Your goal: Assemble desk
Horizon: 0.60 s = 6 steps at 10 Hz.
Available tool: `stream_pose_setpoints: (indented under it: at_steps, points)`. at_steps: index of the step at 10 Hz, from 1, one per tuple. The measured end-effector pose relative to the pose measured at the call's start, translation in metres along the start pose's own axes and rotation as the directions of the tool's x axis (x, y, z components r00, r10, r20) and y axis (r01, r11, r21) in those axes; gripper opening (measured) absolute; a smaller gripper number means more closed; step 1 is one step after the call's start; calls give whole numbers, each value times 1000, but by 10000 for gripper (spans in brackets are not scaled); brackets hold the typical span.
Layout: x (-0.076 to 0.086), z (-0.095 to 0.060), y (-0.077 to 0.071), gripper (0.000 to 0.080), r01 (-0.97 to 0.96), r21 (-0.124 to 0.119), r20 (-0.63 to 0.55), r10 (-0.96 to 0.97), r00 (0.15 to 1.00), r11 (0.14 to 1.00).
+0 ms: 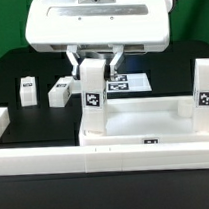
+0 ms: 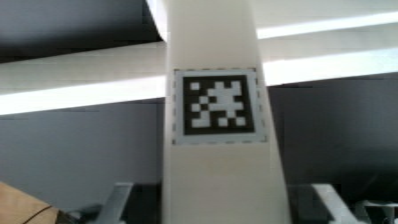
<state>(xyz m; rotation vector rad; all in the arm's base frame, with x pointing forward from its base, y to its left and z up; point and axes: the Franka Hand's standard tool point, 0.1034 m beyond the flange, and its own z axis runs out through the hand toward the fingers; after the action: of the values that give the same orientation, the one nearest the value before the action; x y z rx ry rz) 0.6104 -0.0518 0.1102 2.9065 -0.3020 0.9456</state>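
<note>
The white tabletop (image 1: 143,118) lies tray-side up behind the front wall. One white tagged leg (image 1: 93,98) stands upright in its corner socket at the exterior view's left. A second leg (image 1: 205,96) stands at the right corner. Two loose legs (image 1: 30,90) (image 1: 60,91) lie on the black table at the left. My gripper (image 1: 95,61) is above the left standing leg, with the fingers on either side of its top. In the wrist view the leg (image 2: 217,100) fills the middle. The fingers (image 2: 128,200) touch the leg on both sides, so my gripper (image 2: 228,205) is closed on it.
The long white border wall (image 1: 96,158) runs along the front and turns up the exterior view's left side (image 1: 2,124). The marker board (image 1: 129,83) lies flat behind the tabletop. The front wall (image 2: 71,85) crosses the wrist view behind the leg.
</note>
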Motion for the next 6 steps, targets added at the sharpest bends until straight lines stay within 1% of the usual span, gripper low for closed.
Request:
stream_pose_setpoints:
  at_steps: [1, 2, 3, 4, 5, 6]
  points:
    - [-1, 0, 0, 356, 0, 0, 3, 0, 1000, 1000]
    - [-1, 1, 0, 567, 0, 0, 4, 0, 1000, 1000]
    - [-1, 1, 0, 567, 0, 0, 5, 0, 1000, 1000]
    - [-2, 1, 0, 625, 0, 0, 6, 0, 1000, 1000]
    - [-2, 1, 0, 642, 0, 1, 10, 0, 1000, 1000]
    - [-1, 1, -2, 642, -2, 7, 25, 2, 1000, 1000]
